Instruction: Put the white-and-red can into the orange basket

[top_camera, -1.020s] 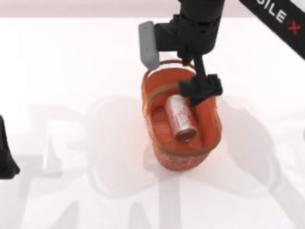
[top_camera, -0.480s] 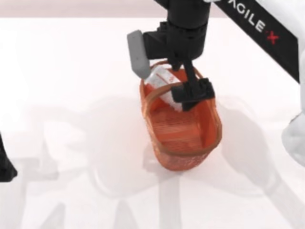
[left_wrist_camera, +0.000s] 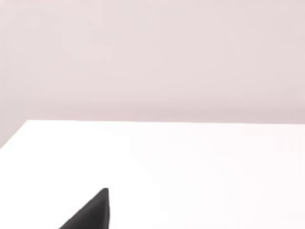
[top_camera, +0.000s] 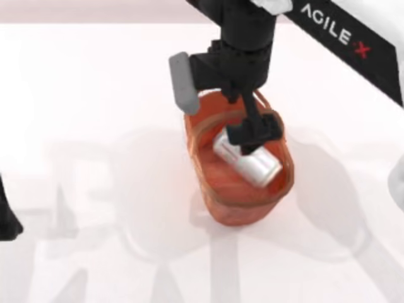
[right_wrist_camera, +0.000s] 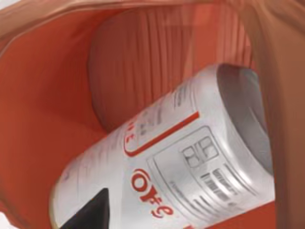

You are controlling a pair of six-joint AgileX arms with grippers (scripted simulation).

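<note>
The white-and-red can (top_camera: 254, 164) lies on its side, slanted, on the floor of the orange basket (top_camera: 238, 211) near the table's middle. My right gripper (top_camera: 252, 134) hangs inside the basket, just over the can's far end, open, with the can free below it. The right wrist view is filled by the can (right_wrist_camera: 190, 152) with its red lettering against the basket's ribbed orange wall (right_wrist_camera: 57, 86). One dark fingertip (right_wrist_camera: 90, 212) shows in front of the can. My left arm (top_camera: 5, 214) stays parked at the table's left edge, its gripper open over bare table.
The basket's brown handle (right_wrist_camera: 281, 119) arches close beside my right gripper. The right arm's white and black link (top_camera: 353, 44) crosses the far right of the table. White tabletop (top_camera: 95, 126) surrounds the basket.
Half a second ago the can was up at the basket's far rim beside my right gripper's fingers. Now it lies slanted on the basket floor, and the gripper has dropped lower into the basket.
</note>
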